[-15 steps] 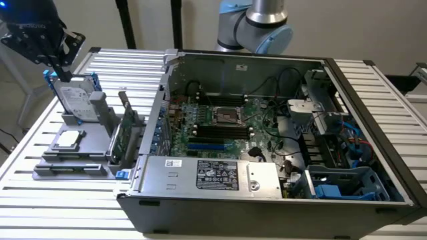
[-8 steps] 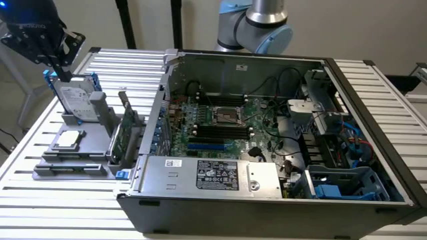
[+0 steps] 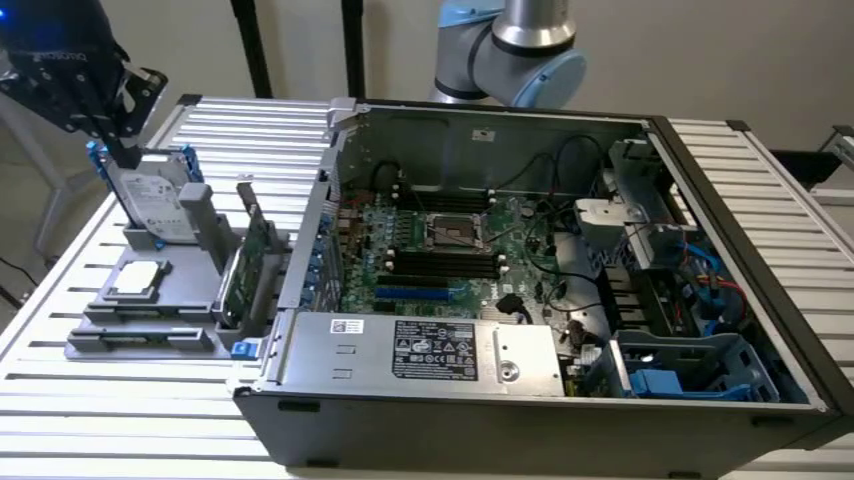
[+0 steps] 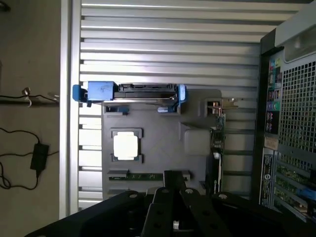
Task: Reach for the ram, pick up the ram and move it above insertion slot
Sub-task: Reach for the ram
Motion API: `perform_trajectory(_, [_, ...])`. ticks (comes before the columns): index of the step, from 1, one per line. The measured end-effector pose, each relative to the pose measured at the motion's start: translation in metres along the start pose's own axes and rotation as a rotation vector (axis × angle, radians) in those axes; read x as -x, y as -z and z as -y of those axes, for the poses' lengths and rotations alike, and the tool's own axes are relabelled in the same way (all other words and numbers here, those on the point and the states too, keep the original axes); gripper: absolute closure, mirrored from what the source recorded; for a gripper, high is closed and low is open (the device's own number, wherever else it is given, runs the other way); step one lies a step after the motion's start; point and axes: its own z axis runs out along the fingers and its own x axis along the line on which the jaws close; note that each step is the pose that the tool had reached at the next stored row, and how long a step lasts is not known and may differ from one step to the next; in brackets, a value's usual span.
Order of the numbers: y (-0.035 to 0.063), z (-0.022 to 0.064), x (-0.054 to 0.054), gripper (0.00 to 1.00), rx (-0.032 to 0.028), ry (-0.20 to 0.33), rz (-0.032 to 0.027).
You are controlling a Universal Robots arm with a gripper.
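Exterior view: ribbed silver slat table [image 3: 120,420] against a plain beige wall, with dark stand poles behind. An open computer case [image 3: 747,400] takes up most of the table, motherboard [image 3: 441,250] exposed. The arm's grey and blue joint [image 3: 521,45] shows over the far wall of the case. The black hand [image 3: 127,155] hangs at the exterior view's left, up off the table above a grey fixture tray [image 3: 200,205]. The tray holds an upright hard drive [image 3: 147,200] in a blue caddy, a square processor chip [image 3: 138,280] and a tall green card [image 3: 247,270] with a metal bracket.

Wrist view: looking down on the same tray. The ram [image 4: 143,176] is a thin green strip lying in a slot at the tray's edge, beside the chip and apart from the drive. The hand looks close to the ram in this picture, but is well above the tray and not touching anything. The hand is closed; nothing visibly gripped. Beyond the table edge is tan floor with a black power adapter [image 4: 39,155] and cable.
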Motion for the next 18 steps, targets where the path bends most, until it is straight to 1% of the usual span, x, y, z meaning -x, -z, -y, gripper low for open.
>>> perform_trajectory(5, [0.0,0.0228,0.0,0.89,0.0001,0.0,-0.0001])
perform_trajectory(15, [-0.004,0.0679,-0.001,0.89,0.0,0.0,0.0])
perform_trajectory(18, [-0.0039,0.0689,-0.001,0.89,0.0,0.0,-0.0002])
